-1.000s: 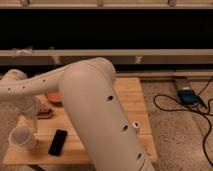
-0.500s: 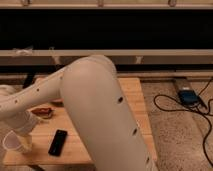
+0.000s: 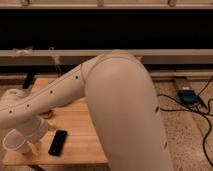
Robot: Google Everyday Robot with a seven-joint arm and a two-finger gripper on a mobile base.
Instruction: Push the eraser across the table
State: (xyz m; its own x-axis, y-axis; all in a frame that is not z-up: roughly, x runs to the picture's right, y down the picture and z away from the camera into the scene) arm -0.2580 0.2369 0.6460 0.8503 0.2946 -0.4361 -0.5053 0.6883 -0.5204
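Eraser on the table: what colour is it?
Plain black, clearest in the camera view; the eraser lies beside the gripper on the table.

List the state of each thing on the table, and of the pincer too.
eraser: lying flat on the table, untouched.
paper cup: lying on its side near the table's front left corner.
pincer: open, empty, low between paper cup and eraser.

One camera, seemingly mounted high just behind the arm (image 3: 120, 100), looks down across the table (image 3: 82, 137) at close range; the gripper (image 3: 35, 145) sits lower left.
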